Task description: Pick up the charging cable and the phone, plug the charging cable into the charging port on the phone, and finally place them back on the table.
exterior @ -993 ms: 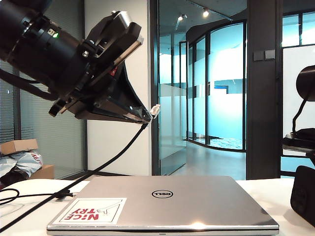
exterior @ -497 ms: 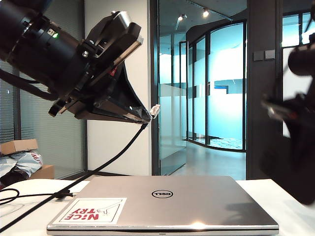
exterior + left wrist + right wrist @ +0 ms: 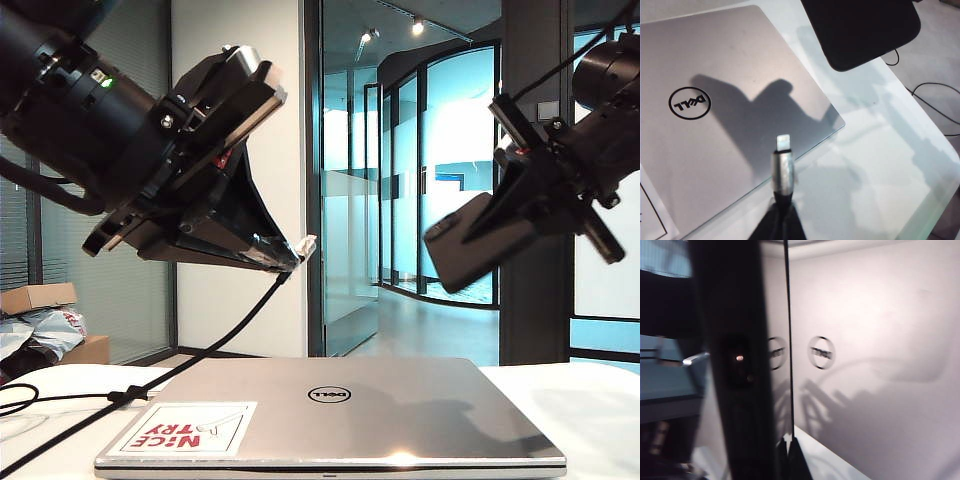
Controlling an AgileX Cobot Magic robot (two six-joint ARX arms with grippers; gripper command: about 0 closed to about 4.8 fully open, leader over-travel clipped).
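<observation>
- Laptop (image 3: pixel 330 415): silver, lid shut, lying flat on the table; round logo at the centre of the lid, a red-and-white sticker (image 3: pixel 183 429) at one corner. It serves as the landmark for all entries below.
- Table (image 3: pixel 590 420): white top, bare surface showing on both sides of the laptop.
- Left gripper (image 3: pixel 285 255): raised well above the laptop, over the sticker side, its black fingers tapering to a point that aims towards the middle. Jaws pinched tight on the plug end of the charging cable.
- Charging cable (image 3: pixel 215 335): thin black cord. Its pale plug tip juts out beyond the left gripper's fingertips, high over the laptop; the cord sags from there down to the table beside the sticker corner, where a small tie band sits on it, and trails off along the tabletop. In the left wrist view the silver plug (image 3: pixel 782 165) stands out over the laptop's edge, tip free.
- Right gripper (image 3: pixel 520 215): raised above the laptop on the side away from the sticker. Jaws drawn in narrow, clamped on the phone.
- Phone (image 3: pixel 470 245): black slab, held tilted in the air above the laptop, lower end pointing towards the cable plug, well apart from it. The right wrist view shows it edge-on as a dark upright band (image 3: pixel 735 365), blurred; the charging port cannot be made out.
</observation>
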